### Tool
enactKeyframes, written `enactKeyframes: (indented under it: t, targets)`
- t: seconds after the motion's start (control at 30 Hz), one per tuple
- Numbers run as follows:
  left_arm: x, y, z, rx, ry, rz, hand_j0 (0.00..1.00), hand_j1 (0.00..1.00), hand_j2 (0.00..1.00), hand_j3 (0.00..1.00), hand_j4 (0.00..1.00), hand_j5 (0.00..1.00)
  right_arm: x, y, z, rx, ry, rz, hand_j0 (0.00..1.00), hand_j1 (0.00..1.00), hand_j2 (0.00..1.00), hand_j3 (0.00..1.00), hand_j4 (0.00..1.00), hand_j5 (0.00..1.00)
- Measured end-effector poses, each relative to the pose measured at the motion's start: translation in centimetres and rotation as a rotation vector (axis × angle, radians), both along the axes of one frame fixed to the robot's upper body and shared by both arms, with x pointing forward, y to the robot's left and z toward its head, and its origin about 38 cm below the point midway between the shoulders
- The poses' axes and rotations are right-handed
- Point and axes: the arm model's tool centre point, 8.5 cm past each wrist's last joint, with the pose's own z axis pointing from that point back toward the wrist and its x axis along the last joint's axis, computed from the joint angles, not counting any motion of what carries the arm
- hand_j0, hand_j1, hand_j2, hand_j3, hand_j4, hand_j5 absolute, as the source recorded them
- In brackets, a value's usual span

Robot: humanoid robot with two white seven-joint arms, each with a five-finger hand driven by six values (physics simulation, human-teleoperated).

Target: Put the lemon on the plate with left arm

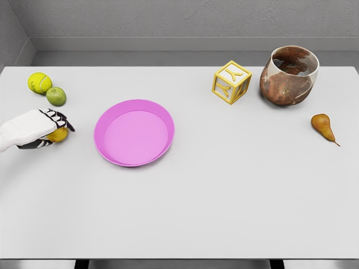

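Note:
A yellow lemon (58, 134) lies on the white table at the far left, mostly covered by my left hand (51, 129), whose fingers curl around it. The pink plate (134, 158) sits on the table just right of the hand, with nothing on it. My right arm does not show in the head view.
A yellow tennis ball (39, 83) and a green apple (56, 96) lie just behind the left hand. A yellow letter block (231, 82) and a brown glazed bowl (289, 75) stand at the back right. A brown pear (322, 126) lies near the right edge.

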Motion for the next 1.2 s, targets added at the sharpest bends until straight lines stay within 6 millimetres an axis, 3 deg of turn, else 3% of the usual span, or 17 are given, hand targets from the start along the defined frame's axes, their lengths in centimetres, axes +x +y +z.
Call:
enactKeyframes:
  t: [0.63, 1.2]
  targets:
    - [0.6, -0.7, 1.9, -0.008, -0.048, -0.021, 0.59, 0.59, 0.59, 0.59, 0.59, 0.59, 0.0, 0.0, 0.0, 0.000, 0.000, 0.000, 1.00, 1.00, 1.00, 1.00, 1.00, 1.00]
    - [1.0, -3.6, 3.8, -0.065, -0.114, -0.091, 0.56, 0.56, 0.56, 0.56, 0.56, 0.56, 0.0, 0.0, 0.0, 0.000, 0.000, 0.000, 1.00, 1.00, 1.00, 1.00, 1.00, 1.00]
